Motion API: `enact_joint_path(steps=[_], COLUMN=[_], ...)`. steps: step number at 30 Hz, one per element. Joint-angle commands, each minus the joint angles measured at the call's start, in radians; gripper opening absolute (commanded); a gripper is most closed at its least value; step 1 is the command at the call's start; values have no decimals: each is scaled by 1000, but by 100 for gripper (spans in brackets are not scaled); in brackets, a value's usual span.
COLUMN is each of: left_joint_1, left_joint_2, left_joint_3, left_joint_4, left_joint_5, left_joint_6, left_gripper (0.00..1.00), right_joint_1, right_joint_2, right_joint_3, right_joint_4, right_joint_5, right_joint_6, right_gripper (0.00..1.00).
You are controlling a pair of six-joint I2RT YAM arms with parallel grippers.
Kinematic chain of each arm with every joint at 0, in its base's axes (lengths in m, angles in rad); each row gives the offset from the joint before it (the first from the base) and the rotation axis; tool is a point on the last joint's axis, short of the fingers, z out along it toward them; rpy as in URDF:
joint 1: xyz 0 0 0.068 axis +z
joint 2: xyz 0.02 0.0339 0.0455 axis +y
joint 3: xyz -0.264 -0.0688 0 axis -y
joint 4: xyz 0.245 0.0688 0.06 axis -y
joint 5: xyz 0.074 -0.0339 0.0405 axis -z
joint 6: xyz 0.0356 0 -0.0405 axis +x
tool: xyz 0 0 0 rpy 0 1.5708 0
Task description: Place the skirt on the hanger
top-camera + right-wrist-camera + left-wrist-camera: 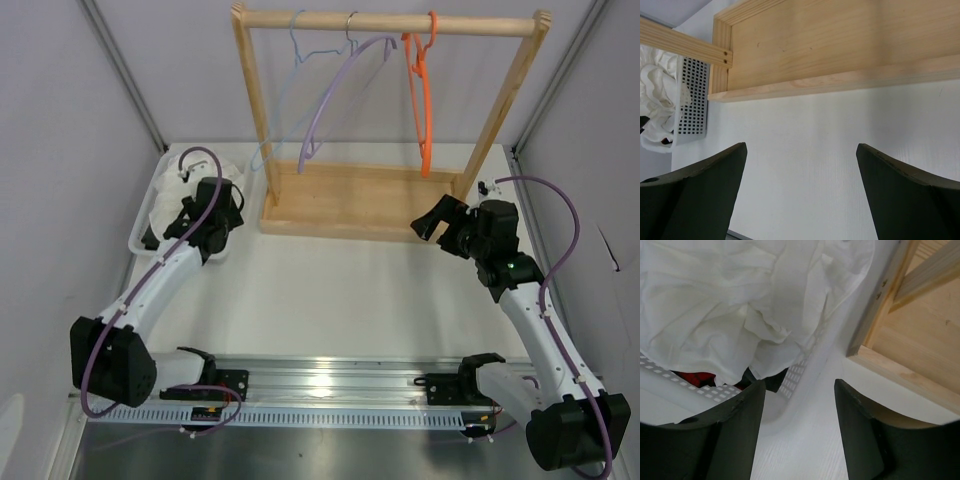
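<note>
The white crinkly skirt (228,172) lies bunched in a white perforated basket (140,236) at the left back of the table. In the left wrist view the skirt (740,300) fills the upper left. The orange hanger (422,110) hangs at the right end of the wooden rack's rail. My left gripper (225,210) is open and empty at the basket's near right corner, just short of the skirt (799,390). My right gripper (428,218) is open and empty above the table in front of the rack's base, below the orange hanger (801,150).
A lilac hanger (330,100) and a pale blue hanger (297,50) hang left of the orange one. The wooden rack base (360,195) lies between the arms, close to the left gripper (910,335). Dark and red cloth (760,380) show under the skirt. The basket (692,95) shows far left.
</note>
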Motion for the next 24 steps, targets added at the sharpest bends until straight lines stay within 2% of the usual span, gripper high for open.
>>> enact_joint_path(steps=[1, 4, 12, 24], left_joint_1=[6, 6, 10, 16], left_joint_2=[49, 154, 336, 386], left_joint_3=[91, 179, 304, 248], left_joint_4=[82, 50, -8, 7], left_joint_5=[-95, -123, -181, -198], left_joint_6=[-5, -2, 3, -17], left_gripper=[59, 53, 48, 53], right_joint_1=[-3, -3, -3, -1], right_joint_2=[-17, -14, -11, 14], right_joint_3=[27, 28, 36, 16], right_joint_4=[16, 18, 27, 44], right_joint_5=[-22, -23, -28, -33], right_joint_6=[5, 13, 22, 24], right_gripper=[99, 99, 99, 99])
